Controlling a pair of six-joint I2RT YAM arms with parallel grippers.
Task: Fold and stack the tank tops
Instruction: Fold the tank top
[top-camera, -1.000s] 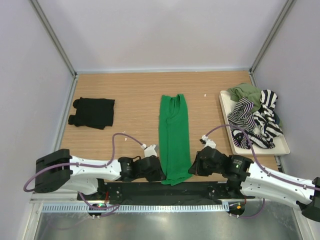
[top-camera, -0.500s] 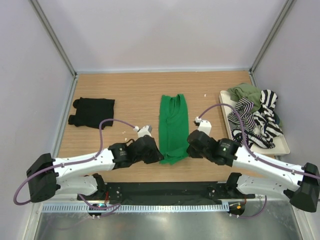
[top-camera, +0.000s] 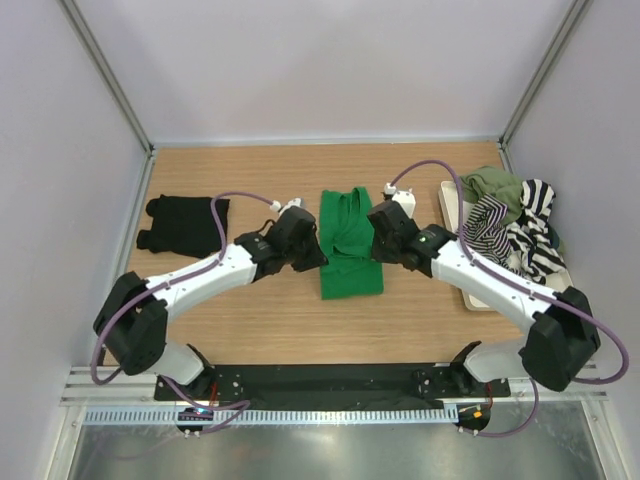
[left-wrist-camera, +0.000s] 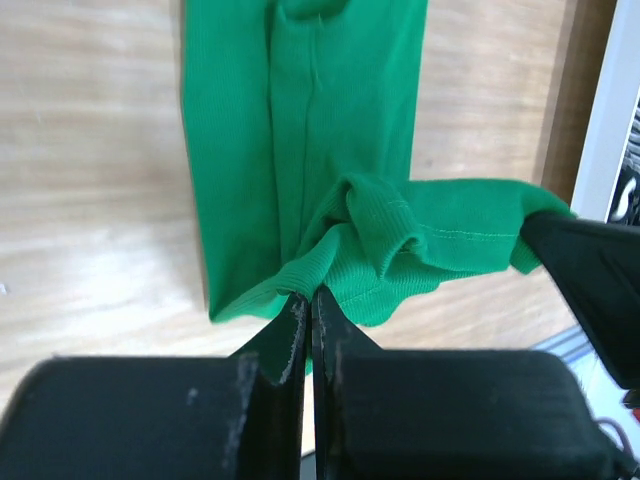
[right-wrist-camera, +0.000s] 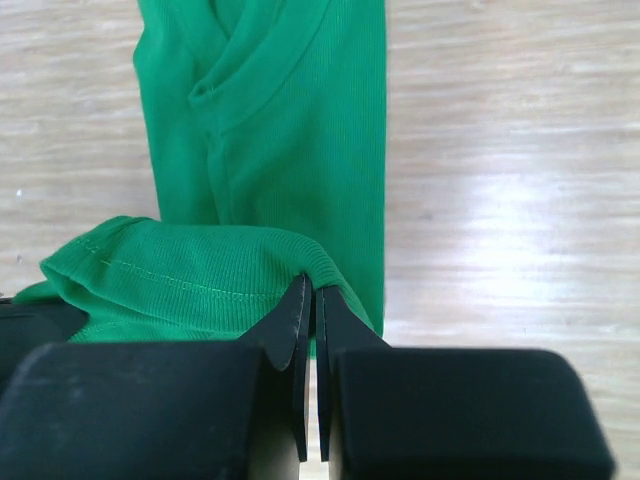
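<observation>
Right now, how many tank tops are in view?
5 visible: black top folded at the left, green top mid-table, olive top and two striped tops heaped on the tray at right. The heap may hide more.

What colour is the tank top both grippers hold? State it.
Plain bright green; the tank top shows best in the right wrist view.

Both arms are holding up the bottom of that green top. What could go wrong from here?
The left fingers and right fingers each pinch only a thin corner at the hem of the green tank top. One corner could slip out, and the fold would likely collapse. The hem also sags and bunches between them, so it may land wrinkled or crooked.
</observation>
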